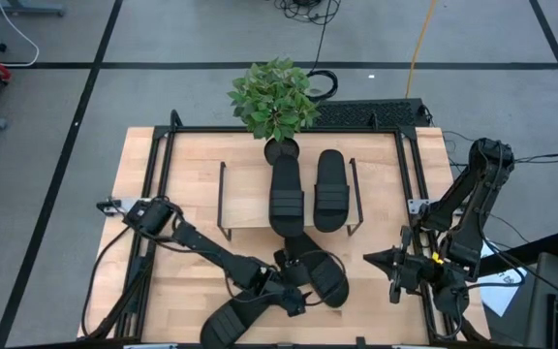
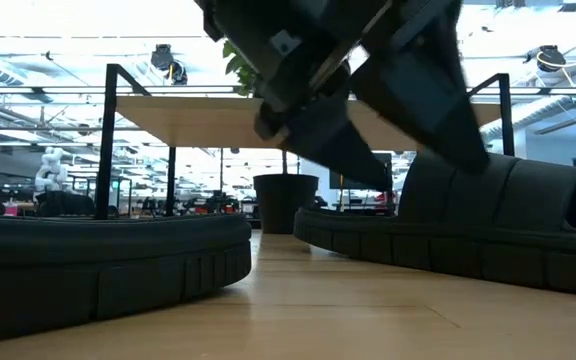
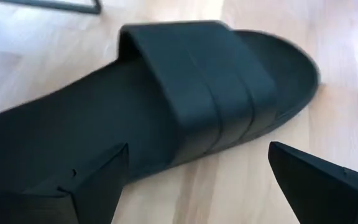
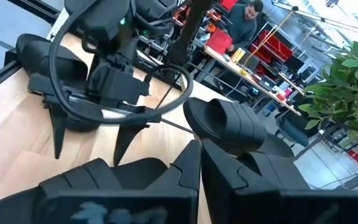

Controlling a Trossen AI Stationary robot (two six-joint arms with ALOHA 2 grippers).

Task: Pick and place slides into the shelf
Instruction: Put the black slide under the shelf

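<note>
Two black slides [image 1: 287, 194] [image 1: 330, 189] lie side by side on the shelf [image 1: 245, 194], a low rack with a light wooden top. Two more slides rest sole-down on the table: one nearer the shelf [image 1: 325, 274] and one at the near edge [image 1: 232, 322]. My left gripper [image 1: 289, 296] hangs open over the slide nearer the shelf [image 3: 197, 87], pointing down at a slant. One of its fingers is over the slide's sole, just behind the strap, and the other over bare wood beside it, without touching. My right gripper [image 1: 395, 262] is shut, holds nothing, and waits at the table's right side.
A potted plant [image 1: 274, 97] stands at the shelf's far edge. Black metal framing [image 1: 153, 165] runs around the tabletop. Bare wood [image 1: 192, 262] lies left of the near slides. A person [image 4: 244, 18] is at benches beyond the table.
</note>
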